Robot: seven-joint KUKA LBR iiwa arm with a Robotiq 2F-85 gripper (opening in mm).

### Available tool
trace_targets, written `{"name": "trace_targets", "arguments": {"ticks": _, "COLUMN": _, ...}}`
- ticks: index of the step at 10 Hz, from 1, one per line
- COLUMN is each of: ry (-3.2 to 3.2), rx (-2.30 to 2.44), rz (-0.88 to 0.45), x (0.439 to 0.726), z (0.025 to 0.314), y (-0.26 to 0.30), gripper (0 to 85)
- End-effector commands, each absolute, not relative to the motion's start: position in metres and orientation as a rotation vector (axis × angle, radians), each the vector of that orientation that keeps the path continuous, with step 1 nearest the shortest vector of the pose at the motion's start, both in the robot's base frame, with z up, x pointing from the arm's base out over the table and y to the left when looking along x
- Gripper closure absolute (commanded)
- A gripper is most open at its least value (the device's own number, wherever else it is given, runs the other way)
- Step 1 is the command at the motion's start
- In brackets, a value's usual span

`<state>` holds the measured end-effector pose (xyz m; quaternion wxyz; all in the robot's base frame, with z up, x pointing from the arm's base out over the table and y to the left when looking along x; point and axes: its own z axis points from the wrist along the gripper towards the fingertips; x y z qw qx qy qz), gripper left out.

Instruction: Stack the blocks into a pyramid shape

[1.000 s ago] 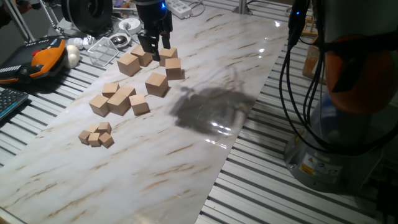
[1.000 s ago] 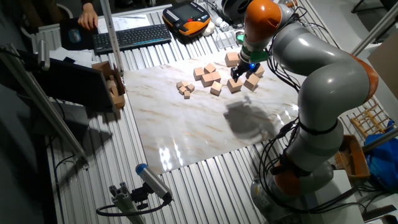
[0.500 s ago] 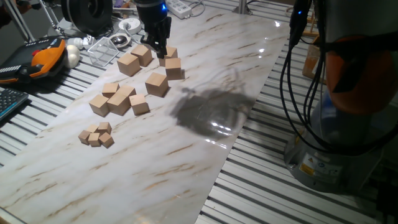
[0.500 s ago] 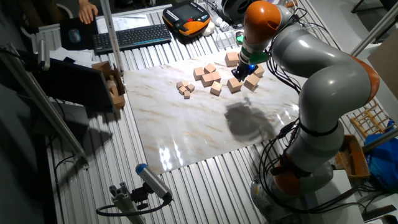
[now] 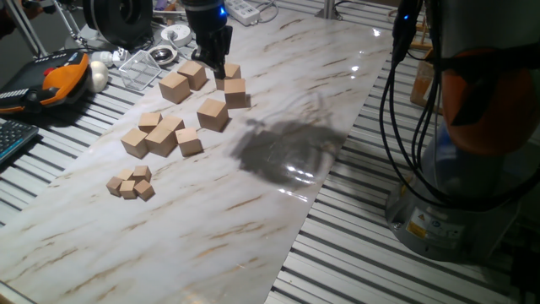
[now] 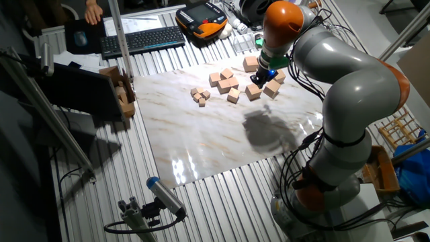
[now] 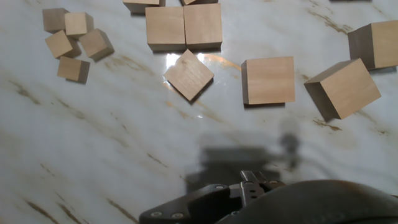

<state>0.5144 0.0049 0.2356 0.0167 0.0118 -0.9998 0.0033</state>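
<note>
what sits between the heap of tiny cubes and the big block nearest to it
The medium cubes lie between the tiny cubes and that big block. The hand view shows it best: one tilted cube sits in the gap.

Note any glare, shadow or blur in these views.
One fixed view: arm's dark shadow and bright glare on the marble table. Other fixed view: same shadow, glare near the front edge, sharp. Hand view: glare spot beside a tilted cube, soft shadow below; the hand shows at the bottom.

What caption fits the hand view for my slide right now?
Looking down from the arm's hand at scattered wooden cubes: large blocks at right, medium cubes in the centre, tiny cubes top left, all on the marble board.
</note>
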Motion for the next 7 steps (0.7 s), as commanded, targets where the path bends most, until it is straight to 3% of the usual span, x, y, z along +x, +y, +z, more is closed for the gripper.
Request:
{"name": "trace_targets", "arguments": {"ticks": 1, "ry": -3.108, "rx": 0.036, "rz": 0.011, "x": 0.5146, "z": 0.2357, "y": 0.0048, "gripper": 85.0}}
{"name": "trace_targets", "arguments": {"ticks": 7, "ry": -3.103, "rx": 0.036, "rz": 0.009, "x": 0.5144, "z": 0.2346, "y": 0.0055, "gripper": 85.0}}
